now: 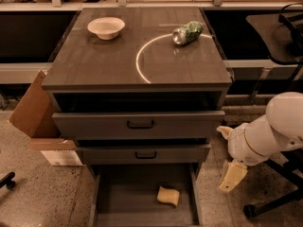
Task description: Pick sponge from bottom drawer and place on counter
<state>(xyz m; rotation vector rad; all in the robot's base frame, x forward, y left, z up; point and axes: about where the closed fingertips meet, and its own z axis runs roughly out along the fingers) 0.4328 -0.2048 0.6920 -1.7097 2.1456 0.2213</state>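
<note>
The pale yellow sponge (168, 196) lies in the open bottom drawer (123, 197), right of its middle. The two upper drawers are part-way out above it. The counter (109, 65) is dark with wood grain and a thin white arc. My gripper (227, 155) hangs at the right of the cabinet, beside the bottom drawer's right wall and above and to the right of the sponge. It is open and empty, with one cream finger (232, 176) pointing down. It is not touching the sponge.
A cream bowl (106, 27) stands at the counter's back left. A crushed green can (187, 32) lies at the back right, on the arc. A cardboard box (40, 122) leans at the cabinet's left. A black chair base (272, 205) is on the floor at the right.
</note>
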